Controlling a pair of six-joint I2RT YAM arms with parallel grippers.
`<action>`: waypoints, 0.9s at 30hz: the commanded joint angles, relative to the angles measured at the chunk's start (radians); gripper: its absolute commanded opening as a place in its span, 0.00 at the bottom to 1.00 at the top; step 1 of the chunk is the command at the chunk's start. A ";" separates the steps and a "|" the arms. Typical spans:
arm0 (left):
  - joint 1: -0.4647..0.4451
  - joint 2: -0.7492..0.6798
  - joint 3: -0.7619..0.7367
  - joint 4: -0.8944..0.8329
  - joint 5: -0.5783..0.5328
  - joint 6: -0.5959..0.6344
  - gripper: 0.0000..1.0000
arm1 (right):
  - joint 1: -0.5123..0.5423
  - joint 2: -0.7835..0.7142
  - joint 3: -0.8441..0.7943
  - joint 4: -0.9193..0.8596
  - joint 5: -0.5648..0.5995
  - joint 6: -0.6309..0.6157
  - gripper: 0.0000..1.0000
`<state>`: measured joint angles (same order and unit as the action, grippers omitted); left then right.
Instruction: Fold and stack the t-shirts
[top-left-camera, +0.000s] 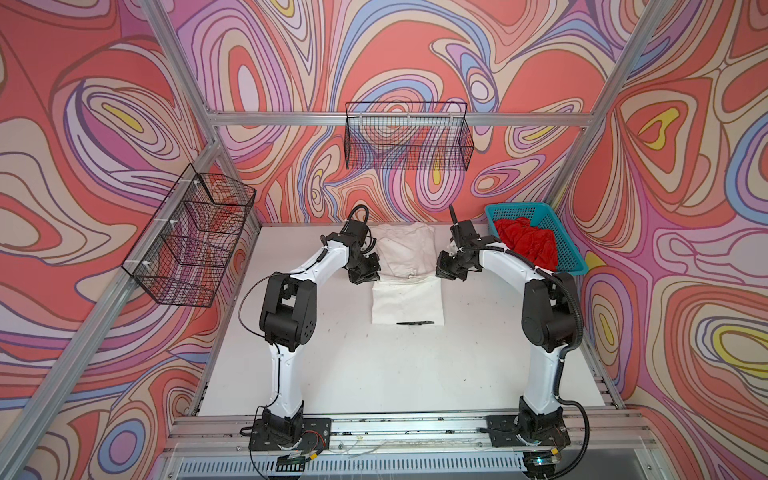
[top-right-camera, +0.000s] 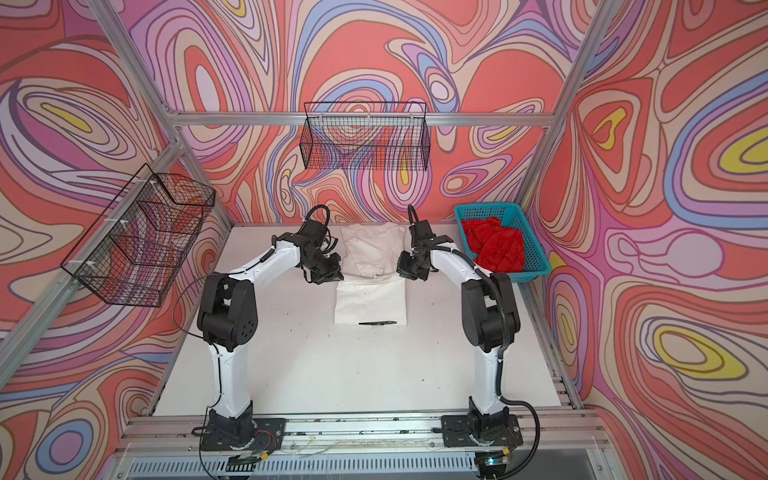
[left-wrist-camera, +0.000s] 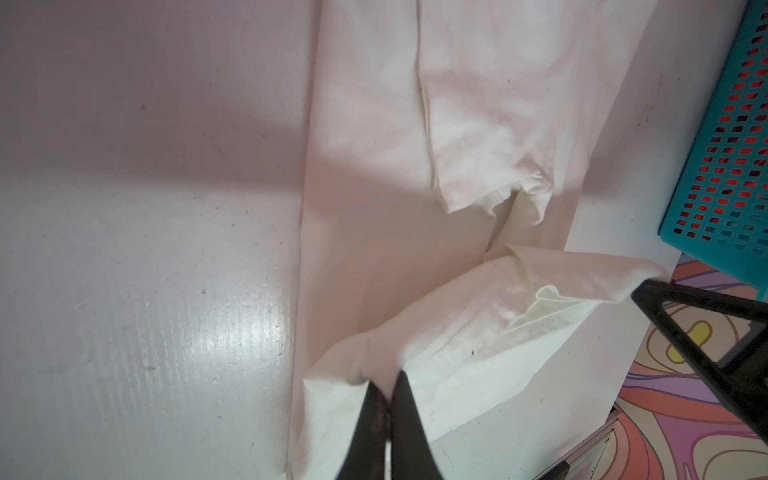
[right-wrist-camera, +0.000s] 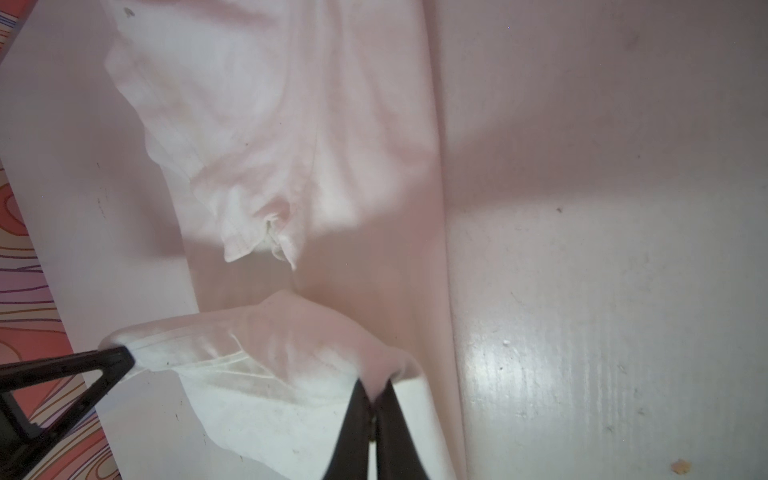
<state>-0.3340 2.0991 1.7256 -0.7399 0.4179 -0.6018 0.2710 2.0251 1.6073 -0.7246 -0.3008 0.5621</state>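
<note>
Table (top-left-camera: 374, 374): white and scuffed, with two white-and-black arms mounted on its near edge and reaching toward the far middle.
Black strip (top-left-camera: 413, 323): a dark print on the white shirt, partly showing at its near folded edge; too small to tell what it is.
White t-shirt (top-left-camera: 405, 303): spread flat in the middle of the table, running near to far, with faint dark specks. Its near part is lifted and doubled over toward the far part, and both sleeves are folded in over the body.
Left gripper (left-wrist-camera: 388, 399): clenched on the left corner of the lifted white fold; cloth bunches between the two black fingers (left-wrist-camera: 370, 424).
Right gripper (right-wrist-camera: 374, 399): pinched tight on the right corner of the same fold, level with the left one in both top views.
Red t-shirt (top-left-camera: 528, 241): crumpled in a heap inside the basket.
Teal basket (top-left-camera: 565, 245): plastic lattice, at the far right corner of the table, just right of the right arm.
Wire baskets (top-left-camera: 409, 141): black mesh, one on the far wall, another (top-left-camera: 191, 241) on the left wall, both above the table.
</note>
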 joint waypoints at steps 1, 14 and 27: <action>0.005 0.039 0.036 -0.004 -0.007 0.017 0.00 | -0.016 0.034 0.039 0.005 -0.008 -0.021 0.00; 0.022 0.072 0.052 0.008 -0.031 0.018 0.00 | -0.027 0.090 0.096 0.022 -0.015 -0.025 0.00; 0.023 0.145 0.147 -0.004 -0.024 0.017 0.00 | -0.038 0.137 0.148 0.016 -0.008 -0.030 0.00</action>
<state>-0.3195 2.2078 1.8507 -0.7357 0.4068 -0.5976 0.2417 2.1311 1.7233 -0.7136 -0.3161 0.5434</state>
